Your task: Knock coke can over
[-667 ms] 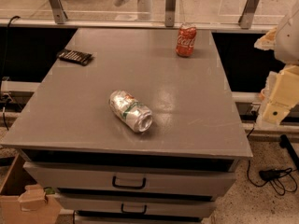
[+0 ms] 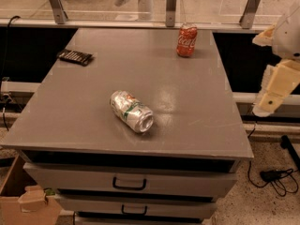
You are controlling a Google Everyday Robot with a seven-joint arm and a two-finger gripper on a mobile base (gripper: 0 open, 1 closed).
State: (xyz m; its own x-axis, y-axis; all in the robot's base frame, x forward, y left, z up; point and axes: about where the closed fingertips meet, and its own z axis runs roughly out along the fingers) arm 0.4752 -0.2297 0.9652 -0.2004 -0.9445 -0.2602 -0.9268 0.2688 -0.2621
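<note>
The red coke can [image 2: 186,40] stands upright near the far right corner of the grey table [image 2: 93,125]. My gripper [image 2: 272,93] hangs off the table's right side, well above table height. It is well to the right of the coke can and nearer the camera, and it touches nothing.
A silver-and-green can [image 2: 131,111] lies on its side in the middle of the table. A dark flat object [image 2: 75,56] lies at the far left edge. Drawers [image 2: 129,184] sit under the tabletop. A cardboard box [image 2: 23,203] stands at the lower left, and cables [image 2: 276,175] lie on the floor at the right.
My gripper has shifted slightly up and to the left. Neither can has moved.
</note>
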